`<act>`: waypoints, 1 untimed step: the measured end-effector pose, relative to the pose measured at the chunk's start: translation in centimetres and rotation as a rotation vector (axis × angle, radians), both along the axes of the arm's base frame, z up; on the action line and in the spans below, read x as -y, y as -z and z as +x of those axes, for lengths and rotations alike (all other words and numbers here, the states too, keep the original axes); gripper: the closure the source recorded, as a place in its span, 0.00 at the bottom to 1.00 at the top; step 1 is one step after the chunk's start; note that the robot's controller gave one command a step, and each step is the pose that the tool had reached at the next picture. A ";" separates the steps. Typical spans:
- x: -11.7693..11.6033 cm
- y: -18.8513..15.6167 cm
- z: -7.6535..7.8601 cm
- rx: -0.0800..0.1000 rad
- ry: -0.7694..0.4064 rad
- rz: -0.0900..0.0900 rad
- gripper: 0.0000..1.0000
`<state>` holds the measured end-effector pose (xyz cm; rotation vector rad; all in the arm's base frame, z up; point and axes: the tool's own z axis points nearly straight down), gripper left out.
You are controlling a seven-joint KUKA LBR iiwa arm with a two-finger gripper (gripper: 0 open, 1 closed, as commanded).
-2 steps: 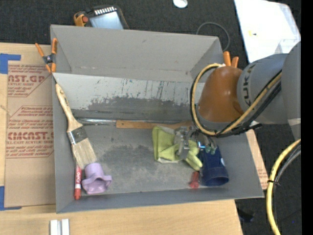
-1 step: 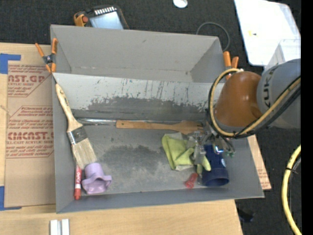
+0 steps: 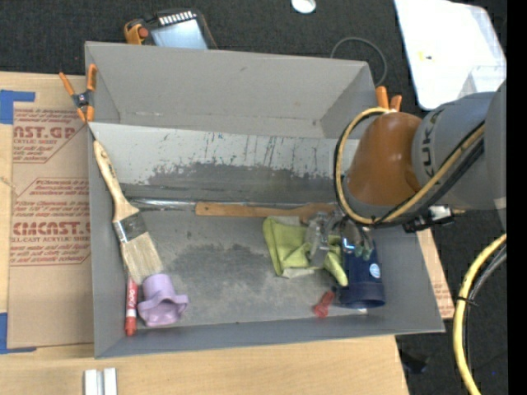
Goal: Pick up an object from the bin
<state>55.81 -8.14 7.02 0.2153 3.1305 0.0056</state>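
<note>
Two things, yellow-green cloth point(image 3: 284, 249) and blue cup point(image 3: 362, 280), lie under the hand point(image 3: 329, 245), whose open-or-closed state I cannot tell; grasp pending, needing a firm close.

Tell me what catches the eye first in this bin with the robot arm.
The arm's orange wrist cover looms at the right, its gripper low over a crumpled yellow-green cloth in the right half of the bin, a dark blue cup beside it. Along the left wall lies a wooden paintbrush, with a lilac plastic piece and a red marker at its bristle end.
</note>
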 end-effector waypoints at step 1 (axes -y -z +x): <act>-1.5 -0.4 0.0 -0.002 0.123 0.008 1.00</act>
